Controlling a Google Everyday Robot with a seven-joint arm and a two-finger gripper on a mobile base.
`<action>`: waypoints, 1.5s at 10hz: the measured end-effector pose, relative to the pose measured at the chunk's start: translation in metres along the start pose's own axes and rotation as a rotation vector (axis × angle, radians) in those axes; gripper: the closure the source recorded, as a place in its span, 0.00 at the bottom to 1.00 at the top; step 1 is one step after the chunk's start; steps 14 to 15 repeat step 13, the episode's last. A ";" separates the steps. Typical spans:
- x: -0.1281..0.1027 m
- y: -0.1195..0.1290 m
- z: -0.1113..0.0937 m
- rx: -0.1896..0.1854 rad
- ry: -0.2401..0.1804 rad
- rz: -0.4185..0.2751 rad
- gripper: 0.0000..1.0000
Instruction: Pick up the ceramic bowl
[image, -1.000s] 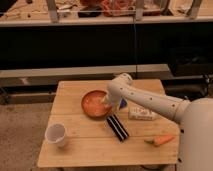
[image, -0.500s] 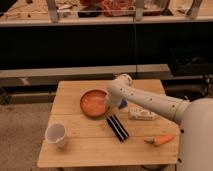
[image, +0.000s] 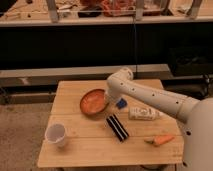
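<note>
Wooden table (image: 85, 147) carries everything, slatted top, pale wood; white arm (image: 150, 95) comes in from the right edge of the view, elbow bent above the table's back half, forearm dropping down toward the middle; ceramic bowl (image: 93, 102) sits on the table left of centre toward the back edge, orange-brown, appears tilted with its open face toward the camera and its right rim raised; gripper (image: 109, 104) is right at the bowl's right rim, touching or overlapping it from this angle, bowl lying to the gripper's left; cannot tell how the gripper stands or whether it has hold of the rim; white bottle (image: 144, 113) lies on its side on the table just right of the gripper, under the forearm; black rectangular object (image: 117, 127) lies flat and diagonal in front of the bowl, near centre of the table, apart from the bowl; white plastic cup (image: 56, 134) stands upright at the table's front left, well apart from the bowl and gripper; orange carrot-like item (image: 161, 140) lies at front right near the table edge; small blue object (image: 121, 103) sits just beside the gripper on its right, between it and the bottle, identity unclear.
</note>
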 end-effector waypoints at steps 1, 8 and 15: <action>-0.001 -0.001 -0.001 0.002 0.001 -0.005 1.00; 0.000 -0.007 -0.023 0.017 0.018 -0.028 1.00; 0.000 -0.010 -0.035 0.027 0.027 -0.041 1.00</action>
